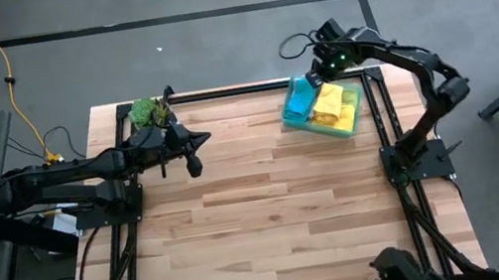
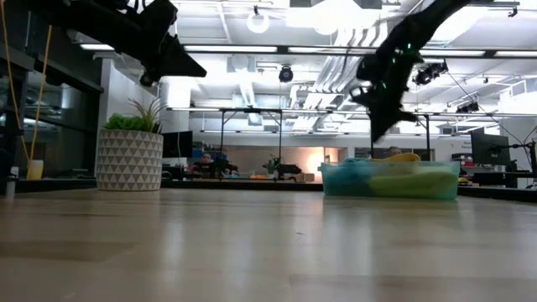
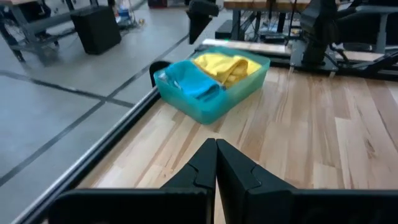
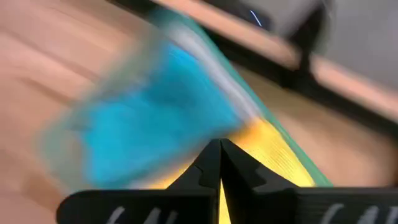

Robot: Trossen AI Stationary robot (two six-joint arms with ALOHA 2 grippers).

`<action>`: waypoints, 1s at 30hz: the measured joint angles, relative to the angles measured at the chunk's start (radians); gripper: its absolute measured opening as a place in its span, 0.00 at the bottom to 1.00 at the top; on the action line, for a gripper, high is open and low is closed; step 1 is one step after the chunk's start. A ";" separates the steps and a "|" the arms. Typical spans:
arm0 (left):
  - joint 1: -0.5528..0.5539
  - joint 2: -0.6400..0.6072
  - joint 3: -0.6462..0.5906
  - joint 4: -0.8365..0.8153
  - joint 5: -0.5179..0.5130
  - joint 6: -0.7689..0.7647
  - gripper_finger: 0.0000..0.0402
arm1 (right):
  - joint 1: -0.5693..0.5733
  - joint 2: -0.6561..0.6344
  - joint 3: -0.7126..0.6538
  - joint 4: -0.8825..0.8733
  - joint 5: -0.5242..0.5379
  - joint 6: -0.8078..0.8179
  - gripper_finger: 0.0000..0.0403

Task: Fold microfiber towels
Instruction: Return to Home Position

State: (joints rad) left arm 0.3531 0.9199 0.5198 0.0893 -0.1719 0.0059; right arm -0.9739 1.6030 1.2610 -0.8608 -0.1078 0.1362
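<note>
Towels: blue towel [image 1: 301, 102] and yellow towel [image 1: 330, 104] are laid side by side in the tray [image 3: 205, 111], on the right arm's side of the table [image 1: 273, 227]; folding is judged finished
Right gripper [image 4: 220, 148]: held just above the tray, fingers pressed together, nothing pinched
Left gripper [image 3: 216, 144]: raised beside the plant [image 1: 146, 109], fingers pressed together, empty, well apart from the tray
Reason judged: both are carried empty for parking

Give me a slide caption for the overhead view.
Blue towel and yellow towel lie in the green tray; right gripper hovers above it, left gripper near the potted plant.
</note>
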 joint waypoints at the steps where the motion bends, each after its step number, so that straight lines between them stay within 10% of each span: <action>1: 0.000 0.000 0.000 0.011 0.000 0.007 0.00 | 0.017 -0.021 0.000 0.035 -0.020 -0.017 0.00; 16: -0.007 -0.064 0.000 0.085 0.145 -0.313 0.00 | 0.443 -0.182 -0.004 0.398 -0.276 -0.144 0.00; 30: -0.059 -0.372 0.001 -0.148 0.112 -0.288 0.00 | 0.803 -0.400 -0.499 1.079 -0.276 0.255 0.00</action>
State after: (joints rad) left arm 0.2939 0.5475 0.5205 -0.0588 -0.0602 -0.2825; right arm -0.1713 1.2029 0.7615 0.2182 -0.3839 0.3916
